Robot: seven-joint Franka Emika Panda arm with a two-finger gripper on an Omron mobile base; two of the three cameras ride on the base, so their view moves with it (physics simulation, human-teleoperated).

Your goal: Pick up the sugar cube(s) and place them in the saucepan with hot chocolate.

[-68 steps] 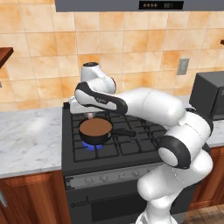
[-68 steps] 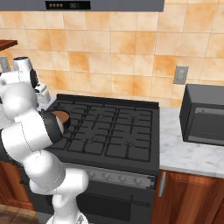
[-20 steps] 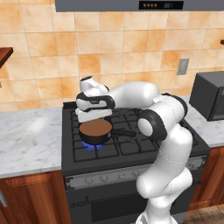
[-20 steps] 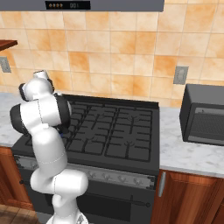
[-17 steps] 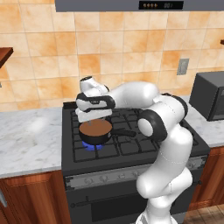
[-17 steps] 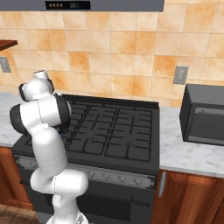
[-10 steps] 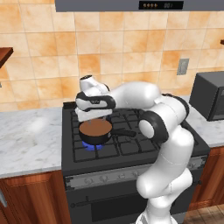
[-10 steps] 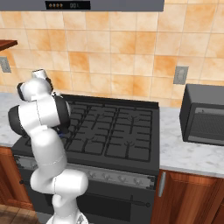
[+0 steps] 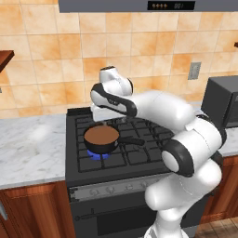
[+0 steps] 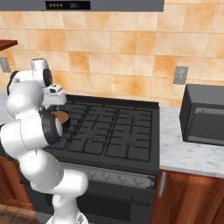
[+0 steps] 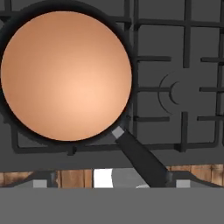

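Observation:
The saucepan with hot chocolate (image 9: 101, 137) sits on the stove's front-left burner, and blue flame shows under it. Its smooth brown surface (image 11: 65, 74) is unbroken, and its black handle (image 11: 141, 158) points toward the stove's front edge. My gripper (image 9: 102, 120) hangs a little above the pan's far rim, pointing down. Seen from the hand, the gripper (image 11: 113, 180) is open, its fingertips (image 11: 41, 180) spread wide with nothing between them. From the right base, my own arm covers most of the pan (image 10: 61, 117). The sugar cube is out of view.
The black stove top (image 9: 139, 153) carries bare grates beside the pan. Marble counter (image 9: 28, 148) lies to the left. A dark microwave (image 10: 203, 116) stands on the counter to the right. A range hood (image 9: 153, 5) hangs overhead.
Since the oldest frames my elbow has come back to about the same place and the hand has shifted slightly. Over the last second the hand has clearly shifted above the pan.

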